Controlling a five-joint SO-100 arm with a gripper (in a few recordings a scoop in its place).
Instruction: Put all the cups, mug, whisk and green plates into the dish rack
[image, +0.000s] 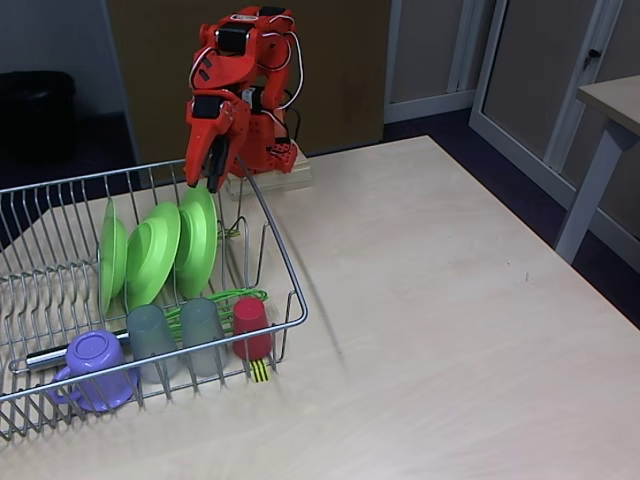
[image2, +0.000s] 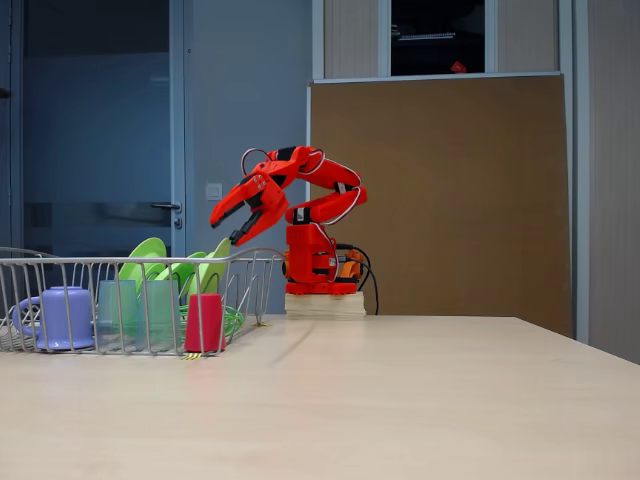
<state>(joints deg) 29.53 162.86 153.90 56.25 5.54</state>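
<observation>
**Inspector A:** Fixed views both place every task item inside the dish rack (image: 285, 262). We record three green plates (image: 160, 250) standing on edge between the upright prongs, which is what keeps them upright and leaning the same way.

**Inspector B:** Agreed. Along the near wall we note the mug (image: 92, 366), two grey cups (image: 152, 340) and the red cup (image: 250, 326), all mouth-down as for draining. The whisk (image: 215, 300) lies flat behind them, its green loops near the red cup.

**Inspector A:** And the gripper (image: 210, 172)?

**Inspector B:** It hangs above the rack's far right corner, close to the rightmost plate, holding nothing. Its fingers appear slightly parted in a fixed view (image2: 236, 222), so we judge it released. We judge the loading complete.

**Inspector A:** Limitations?

**Inspector B:** The whisk's handle is largely hidden behind the cups and mug; only a dark end shows at the left. The rack's left side is cut off by the picture edge. Whether the gripper touches the plate rim, we cannot tell.
</observation>
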